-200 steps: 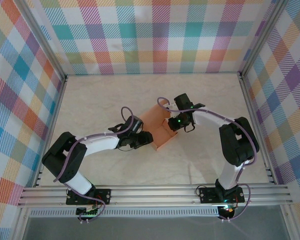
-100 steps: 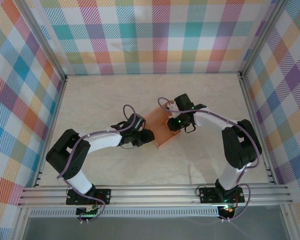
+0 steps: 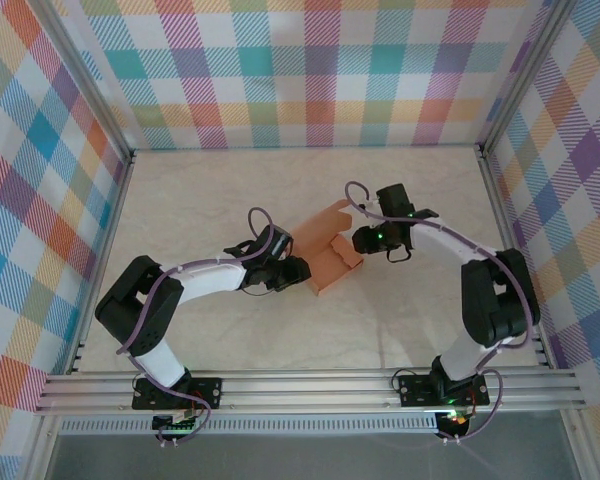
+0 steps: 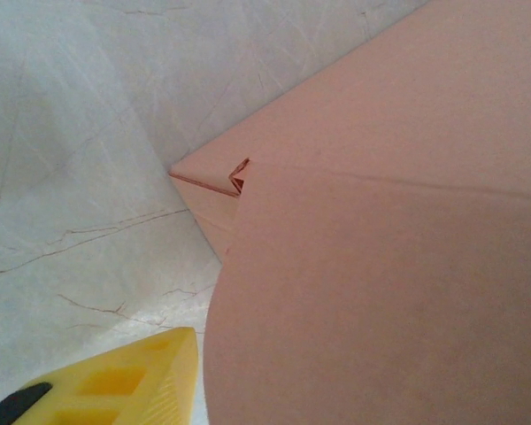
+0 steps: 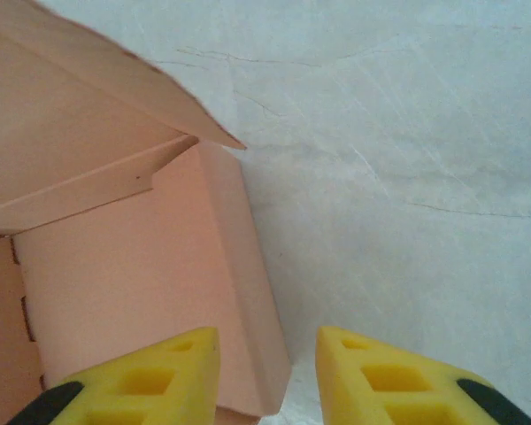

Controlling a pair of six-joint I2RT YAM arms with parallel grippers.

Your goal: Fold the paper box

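- Top external: the paper box [image 3: 325, 250], salmon-orange card and partly folded, lies diagonally on the tabletop [image 3: 200, 190] near mid-field, between the two arms.
- Box shape from above: one panel is raised at the far end. The near end lies lower, with a short wall along its right edge.
- Left tool [image 3: 301, 272] is at the box's near-left edge. From above I cannot tell whether it touches the edge or is just beside it.
- Left wrist: one yellow finger [image 4: 124, 381] shows at bottom left over bare tabletop. A large rounded flap of the box hides the rest of the tool. Beyond the flap is a folded corner with a small notch at the crease. I cannot tell whether the left tool is clenched or released.
- Right tool [image 3: 359, 241] is just beside the box's right side, near the raised panel.
- Right wrist: both yellow fingers [image 5: 159, 376] stand apart, so the tool is released and grasps nothing.
- The box's upright wall ends with its corner edge in the gap, close to the left-hand finger. Bare tabletop shows between that edge and the other finger. A flap overhangs the wall at upper left.
- Open room: bare tabletop runs from the box to the plaid walls [image 3: 310, 70] on the far, left and right sides. The near side is bare down to the aluminium rails [image 3: 280, 385].
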